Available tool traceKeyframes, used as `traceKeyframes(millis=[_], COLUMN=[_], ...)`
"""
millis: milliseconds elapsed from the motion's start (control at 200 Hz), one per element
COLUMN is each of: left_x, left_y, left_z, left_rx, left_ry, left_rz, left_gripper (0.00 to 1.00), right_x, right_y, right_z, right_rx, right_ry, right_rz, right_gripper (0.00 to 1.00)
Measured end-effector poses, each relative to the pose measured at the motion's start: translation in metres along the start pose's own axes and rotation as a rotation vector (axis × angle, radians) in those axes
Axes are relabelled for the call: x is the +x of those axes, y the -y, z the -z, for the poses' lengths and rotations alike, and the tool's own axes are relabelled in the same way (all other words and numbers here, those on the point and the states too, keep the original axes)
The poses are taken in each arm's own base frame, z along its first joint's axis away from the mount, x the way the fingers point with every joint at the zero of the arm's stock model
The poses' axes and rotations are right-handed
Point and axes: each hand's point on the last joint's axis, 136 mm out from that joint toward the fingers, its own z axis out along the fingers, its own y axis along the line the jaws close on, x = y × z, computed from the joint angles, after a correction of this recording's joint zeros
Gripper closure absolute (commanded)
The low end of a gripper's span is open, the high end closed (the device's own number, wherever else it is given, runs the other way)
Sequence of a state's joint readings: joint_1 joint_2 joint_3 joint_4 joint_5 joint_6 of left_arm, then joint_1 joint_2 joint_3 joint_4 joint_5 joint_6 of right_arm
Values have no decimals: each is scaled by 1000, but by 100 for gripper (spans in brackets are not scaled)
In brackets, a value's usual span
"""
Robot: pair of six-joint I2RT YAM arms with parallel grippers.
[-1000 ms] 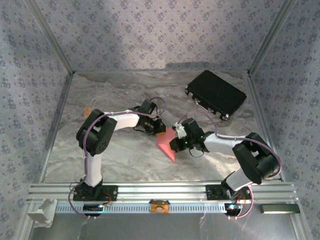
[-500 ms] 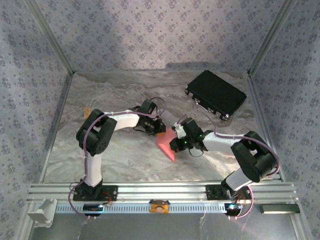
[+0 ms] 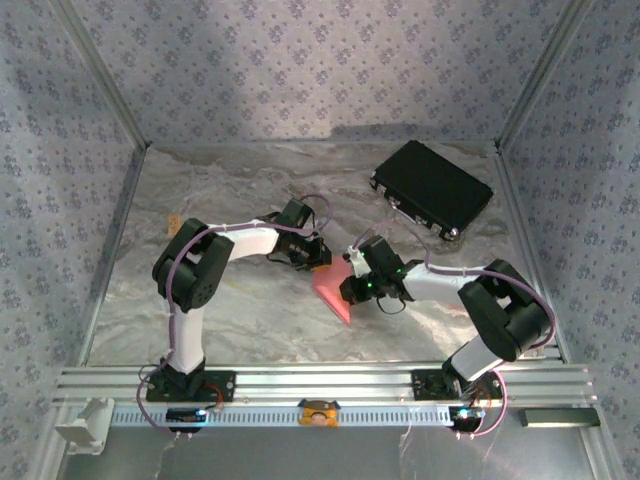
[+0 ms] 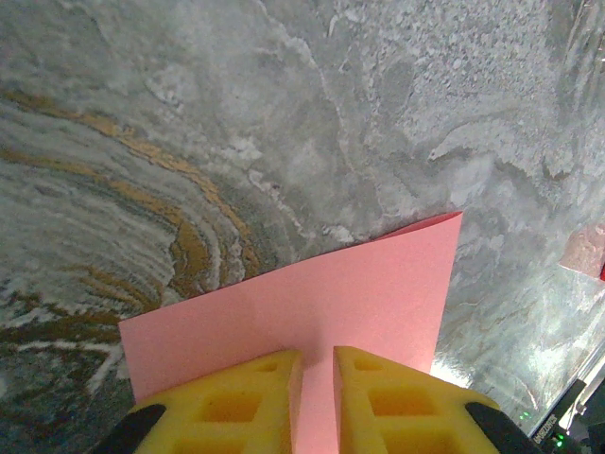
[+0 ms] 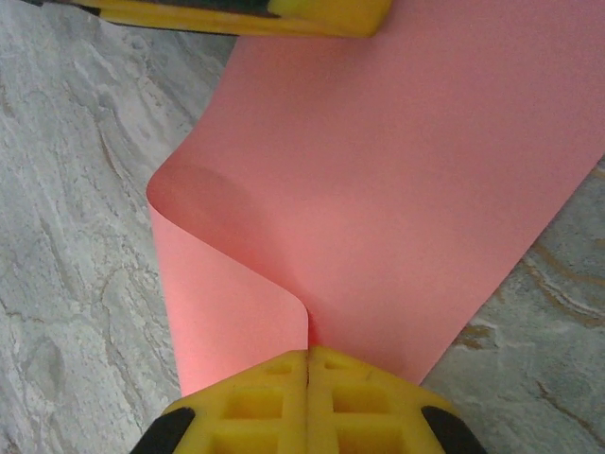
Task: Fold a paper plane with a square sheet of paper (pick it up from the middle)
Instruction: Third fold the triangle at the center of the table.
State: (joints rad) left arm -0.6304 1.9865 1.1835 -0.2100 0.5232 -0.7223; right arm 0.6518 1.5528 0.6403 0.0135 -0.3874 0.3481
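Observation:
The square sheet of paper [image 3: 331, 291], salmon pink, lies in the middle of the table between my two grippers. My left gripper [image 3: 318, 262] stands on its far edge. In the left wrist view the paper [image 4: 331, 298] lies flat under the yellow fingers, and the gripper [image 4: 318, 364] keeps a narrow gap with pink showing through it. My right gripper [image 3: 348, 289] is shut on the near side of the sheet. In the right wrist view the paper [image 5: 406, 180] curls up into a loop, pinched at the gripper [image 5: 308, 357]. A left finger [image 5: 236, 14] crosses the top.
A black rectangular case [image 3: 432, 188] lies at the back right of the marbled table [image 3: 230, 310]. A tiny orange tag [image 3: 173, 222] sits near the left wall. Patterned walls close in the table on three sides.
The right arm's elbow has shifted slightly left; both grippers and the paper stay almost where they were.

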Motion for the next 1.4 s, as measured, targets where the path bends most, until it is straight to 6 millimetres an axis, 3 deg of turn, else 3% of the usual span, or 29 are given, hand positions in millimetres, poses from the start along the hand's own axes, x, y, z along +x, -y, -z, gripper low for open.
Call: traceKeyframes(millis=[1399], left_x=[0], left_y=[0], left_z=[0], left_rx=[-9], left_ry=[8], left_rz=[-5], left_gripper=[81], right_x=[3], right_y=[1], right_z=[-4], right_rx=[12], right_ry=[-23], right_rz=[-4], right_gripper=[100])
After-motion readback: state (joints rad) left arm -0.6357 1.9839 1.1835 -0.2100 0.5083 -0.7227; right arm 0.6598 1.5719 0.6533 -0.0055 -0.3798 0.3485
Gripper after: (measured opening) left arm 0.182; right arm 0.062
